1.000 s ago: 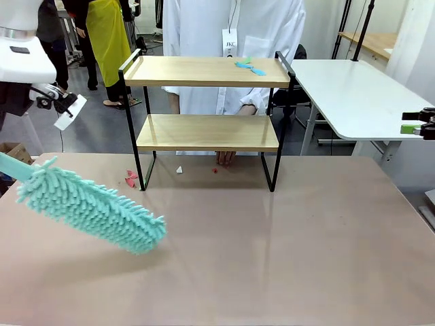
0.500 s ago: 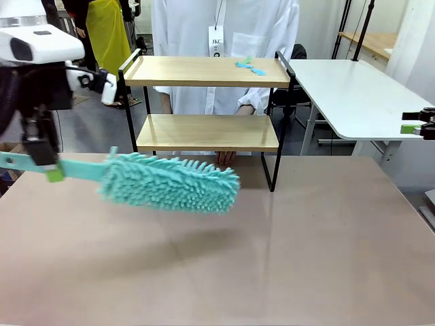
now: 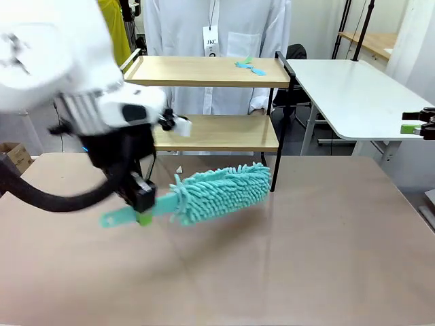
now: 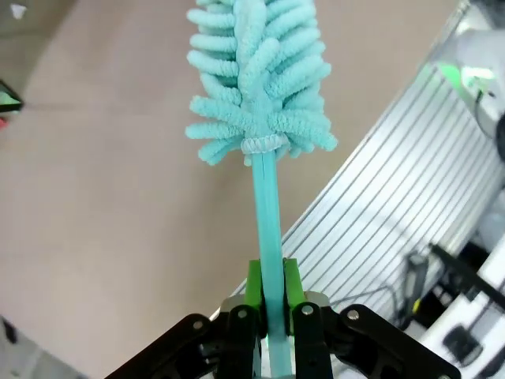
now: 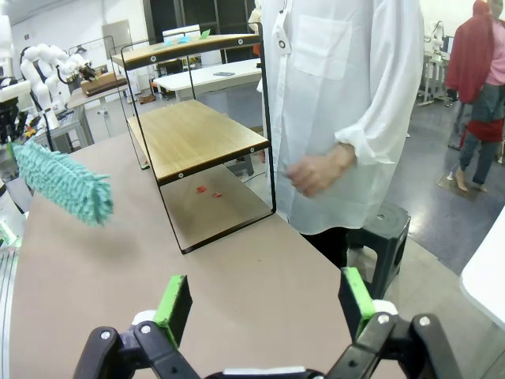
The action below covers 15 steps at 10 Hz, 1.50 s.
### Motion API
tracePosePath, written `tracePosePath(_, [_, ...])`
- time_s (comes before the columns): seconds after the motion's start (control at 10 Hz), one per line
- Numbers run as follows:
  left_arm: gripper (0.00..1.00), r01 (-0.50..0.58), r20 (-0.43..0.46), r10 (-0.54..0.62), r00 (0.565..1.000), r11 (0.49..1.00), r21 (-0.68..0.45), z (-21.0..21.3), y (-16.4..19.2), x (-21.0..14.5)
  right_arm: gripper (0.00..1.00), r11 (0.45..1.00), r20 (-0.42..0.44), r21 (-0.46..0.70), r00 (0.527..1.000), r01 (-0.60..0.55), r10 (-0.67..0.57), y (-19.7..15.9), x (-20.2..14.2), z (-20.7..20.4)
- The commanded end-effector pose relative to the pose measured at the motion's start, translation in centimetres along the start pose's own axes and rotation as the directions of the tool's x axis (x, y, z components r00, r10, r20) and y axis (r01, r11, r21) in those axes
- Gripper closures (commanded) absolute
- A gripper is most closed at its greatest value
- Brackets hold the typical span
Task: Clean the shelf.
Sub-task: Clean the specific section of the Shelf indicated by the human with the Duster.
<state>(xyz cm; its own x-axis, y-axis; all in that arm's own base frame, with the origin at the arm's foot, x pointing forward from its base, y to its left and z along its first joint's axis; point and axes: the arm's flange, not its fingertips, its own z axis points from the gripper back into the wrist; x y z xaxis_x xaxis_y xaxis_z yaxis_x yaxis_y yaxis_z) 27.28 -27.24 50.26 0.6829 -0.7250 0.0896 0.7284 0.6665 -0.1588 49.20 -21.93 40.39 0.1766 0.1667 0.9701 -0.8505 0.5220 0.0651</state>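
Duster (image 3: 221,191) swung right, nearing the shelf (image 3: 197,71).

shelf (image 3: 207,102) at the far side of the table (image 3: 306,258), person (image 3: 224,34) right behind it, duster (image 3: 221,192) up over the table just in front of the lower board (image 3: 231,132), few scraps (image 3: 249,66) on the top board (image 3: 197,70) toward its right end
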Motion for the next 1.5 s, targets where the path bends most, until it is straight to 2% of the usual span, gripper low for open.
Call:
tracePosePath(0.0, [0.87,-0.108,0.084,0.106,0.991,0.994,0.023,-2.2,-1.3,1.5,0.0,1.0,-0.002,0.002,1.0,-0.007,0.007,0.1,0.3,0.0])
tracePosePath(0.1, [0.87,-0.141,0.139,0.138,0.981,0.99,0.01,-2.9,-1.7,2.2,0.0,1.0,-0.002,0.002,1.0,-0.007,0.007,0.1,0.3,0.0])
tracePosePath(0.2, [0.87,-0.122,0.085,0.123,0.989,0.992,-0.018,-3.7,-1.7,3.1,0.0,1.0,-0.002,0.002,1.0,-0.007,0.007,0.1,0.3,0.0])
tracePosePath(0.3, [0.87,-0.106,0.072,0.105,0.992,0.994,0.016,-2.6,-1.8,1.9,0.0,1.0,-0.002,0.002,1.0,-0.007,0.007,0.1,0.3,0.0])
tracePosePath(0.5, [0.87,-0.106,0.072,0.105,0.992,0.994,0.016,-2.6,-1.8,1.9,0.0,1.0,-0.002,0.002,1.0,-0.007,0.007,0.1,0.3,0.0])
tracePosePath(0.6, [0.87,-0.121,0.075,0.12,0.99,0.993,0.012,-3.6,-1.8,2.6,0.0,1.0,-0.002,0.002,1.0,-0.007,0.007,0.1,0.3,0.0])
tracePosePath(0.8, [0.87,-0.205,0.115,0.195,0.974,0.976,0.076,-5.5,-4.5,6.1,0.0,1.0,-0.002,0.002,1.0,-0.007,0.007,0.1,0.3,0.0])
tracePosePath(1.1, [0.87,-0.42,0.202,0.396,0.896,0.902,0.095,-8.9,-6.3,9.7,0.0,1.0,-0.002,0.002,1.0,-0.007,0.007,0.1,0.3,0.0])
tracePosePath(1.4, [0.87,-0.525,0.259,0.492,0.831,0.847,0.079,-10.3,-7.7,12.5,0.0,1.0,-0.002,0.002,1.0,-0.007,0.007,0.1,0.3,0.0])
